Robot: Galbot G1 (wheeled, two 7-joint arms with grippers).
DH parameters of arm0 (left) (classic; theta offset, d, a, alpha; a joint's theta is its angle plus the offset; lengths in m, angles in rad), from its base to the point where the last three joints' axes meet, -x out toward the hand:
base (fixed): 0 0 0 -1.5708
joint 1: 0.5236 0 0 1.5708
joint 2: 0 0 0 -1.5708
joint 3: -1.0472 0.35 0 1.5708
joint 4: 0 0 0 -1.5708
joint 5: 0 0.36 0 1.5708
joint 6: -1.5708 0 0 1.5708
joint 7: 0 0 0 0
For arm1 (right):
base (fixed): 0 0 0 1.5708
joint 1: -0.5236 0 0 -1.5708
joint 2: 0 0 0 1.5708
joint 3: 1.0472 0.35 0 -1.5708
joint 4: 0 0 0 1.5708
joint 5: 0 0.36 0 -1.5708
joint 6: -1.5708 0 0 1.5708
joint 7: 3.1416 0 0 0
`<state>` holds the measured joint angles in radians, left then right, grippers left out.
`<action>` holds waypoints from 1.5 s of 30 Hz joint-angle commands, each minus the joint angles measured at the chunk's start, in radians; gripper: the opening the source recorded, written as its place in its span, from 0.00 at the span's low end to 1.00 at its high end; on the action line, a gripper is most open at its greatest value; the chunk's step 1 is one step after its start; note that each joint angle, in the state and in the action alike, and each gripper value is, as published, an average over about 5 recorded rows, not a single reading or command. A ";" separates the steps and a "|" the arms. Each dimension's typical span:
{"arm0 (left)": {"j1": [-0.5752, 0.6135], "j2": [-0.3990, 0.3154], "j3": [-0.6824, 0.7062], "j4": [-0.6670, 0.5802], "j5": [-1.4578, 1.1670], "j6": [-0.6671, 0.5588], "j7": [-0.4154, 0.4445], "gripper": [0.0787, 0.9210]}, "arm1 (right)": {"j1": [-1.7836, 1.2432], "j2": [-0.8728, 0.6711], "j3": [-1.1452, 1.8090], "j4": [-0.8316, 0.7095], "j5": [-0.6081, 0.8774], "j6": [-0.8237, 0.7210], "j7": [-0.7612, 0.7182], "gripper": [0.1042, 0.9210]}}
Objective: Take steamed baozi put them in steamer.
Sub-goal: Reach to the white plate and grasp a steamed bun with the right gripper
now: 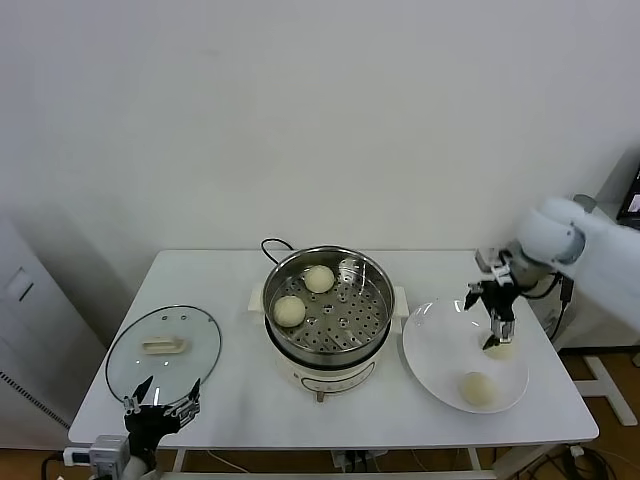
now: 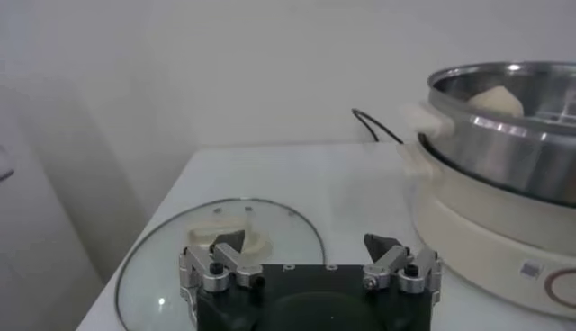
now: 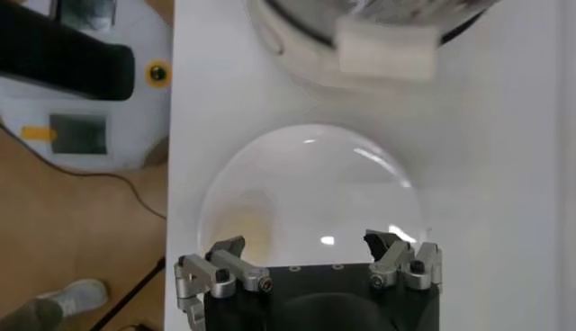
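White table: two baozi in steamer.

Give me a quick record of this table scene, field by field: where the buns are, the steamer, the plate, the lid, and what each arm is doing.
Buns in steamer: two cream-white round dough buns in the shiny round steel steamer basket
Buns on plate: two, one near the front, one partly hidden under the right gripper, on the flat white round plate
Lid: round glass lid, flat on the white table, left of the steamer
Right gripper: jaws open, above the plate
Left gripper: jaws open, at the table's front left edge by the lid
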<state>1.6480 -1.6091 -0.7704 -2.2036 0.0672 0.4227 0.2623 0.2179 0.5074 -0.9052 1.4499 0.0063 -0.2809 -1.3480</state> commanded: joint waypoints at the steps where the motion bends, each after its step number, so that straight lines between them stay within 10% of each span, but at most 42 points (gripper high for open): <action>1: -0.002 -0.026 -0.003 0.012 0.004 0.001 0.002 0.88 | -0.249 -0.001 0.167 -0.044 -0.138 0.050 0.003 0.88; 45: -0.055 -0.018 0.003 0.068 -0.001 0.003 0.003 0.88 | -0.356 0.106 0.175 -0.148 -0.178 0.008 0.029 0.88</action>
<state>1.5936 -1.6091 -0.7681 -2.1389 0.0664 0.4254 0.2652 -0.1288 0.6073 -0.7344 1.3088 -0.1638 -0.2724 -1.3180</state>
